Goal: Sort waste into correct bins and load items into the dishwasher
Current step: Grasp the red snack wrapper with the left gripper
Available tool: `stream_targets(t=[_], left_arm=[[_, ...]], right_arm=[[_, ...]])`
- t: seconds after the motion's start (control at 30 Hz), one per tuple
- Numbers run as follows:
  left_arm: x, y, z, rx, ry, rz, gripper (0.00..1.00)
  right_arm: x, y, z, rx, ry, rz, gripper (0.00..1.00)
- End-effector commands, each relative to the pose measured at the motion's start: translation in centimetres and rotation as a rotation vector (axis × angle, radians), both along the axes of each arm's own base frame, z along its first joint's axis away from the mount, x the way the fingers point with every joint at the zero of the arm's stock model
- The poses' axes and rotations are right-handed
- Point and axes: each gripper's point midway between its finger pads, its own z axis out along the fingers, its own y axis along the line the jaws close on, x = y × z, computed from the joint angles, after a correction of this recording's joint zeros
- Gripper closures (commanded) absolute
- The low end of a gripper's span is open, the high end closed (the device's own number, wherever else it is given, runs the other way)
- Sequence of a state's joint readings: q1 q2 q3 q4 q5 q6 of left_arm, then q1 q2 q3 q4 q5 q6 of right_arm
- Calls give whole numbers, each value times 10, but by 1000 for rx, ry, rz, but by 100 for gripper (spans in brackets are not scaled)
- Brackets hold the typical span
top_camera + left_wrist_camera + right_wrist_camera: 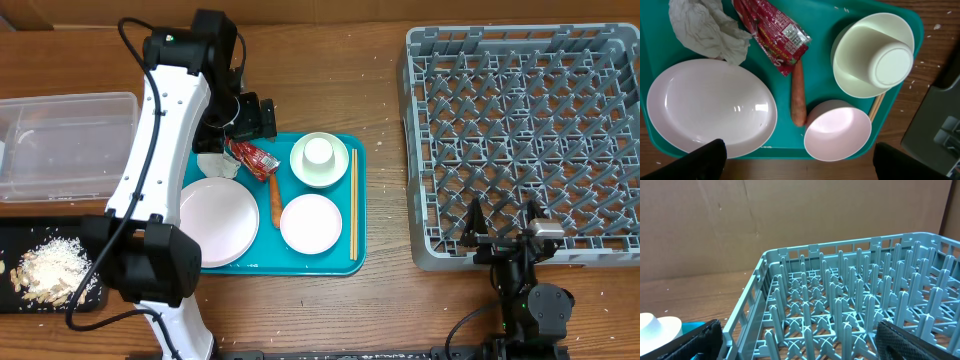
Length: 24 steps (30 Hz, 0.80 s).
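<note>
Teal tray (330, 263) on wooden table (385, 300)

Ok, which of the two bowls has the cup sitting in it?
The bowl beside the red wrapper holds the cup; the other bowl, next to the plate, is empty.

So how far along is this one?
Done: scraps lie on the black tray. In hand: nothing; the left gripper hovers open by the wrapper and tissue, the right gripper open by the rack. Left: wrapper, tissue and carrot, then plate, bowls, cup and chopsticks, all on the teal tray; rack and tub look empty.
</note>
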<state>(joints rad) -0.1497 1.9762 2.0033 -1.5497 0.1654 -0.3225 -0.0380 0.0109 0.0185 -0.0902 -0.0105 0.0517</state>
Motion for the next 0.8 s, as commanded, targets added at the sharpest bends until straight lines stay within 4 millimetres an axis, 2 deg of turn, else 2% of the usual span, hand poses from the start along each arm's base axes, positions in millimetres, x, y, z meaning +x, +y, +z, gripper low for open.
stream_targets(t=[0.0, 0.03, 0.17, 0.27, 0.37, 0.53, 0.63, 0.77], left_arm=[[9, 14, -5, -12, 0, 65, 18], [14, 21, -5, -10, -18, 84, 24], [30, 40, -6, 39, -77, 122, 31], [37, 42, -12, 54, -80, 180, 39], [35, 34, -29, 58, -9, 265, 45], [34, 16, -70, 80, 99, 261, 50], [35, 14, -98, 98, 158, 263, 53], [36, 14, -126, 101, 213, 280, 55]], right_arm=[[0, -2, -2, -4, -4, -12, 0], [0, -2, -2, -4, -4, -12, 0], [0, -2, -2, -4, -4, -12, 0], [0, -2, -2, -4, -4, -12, 0], [0, -2, -2, -4, -4, -12, 0], [0, -2, -2, -4, -4, -12, 0], [0, -2, -2, -4, -4, -12, 0], [0, -2, -2, -4, -4, -12, 0]])
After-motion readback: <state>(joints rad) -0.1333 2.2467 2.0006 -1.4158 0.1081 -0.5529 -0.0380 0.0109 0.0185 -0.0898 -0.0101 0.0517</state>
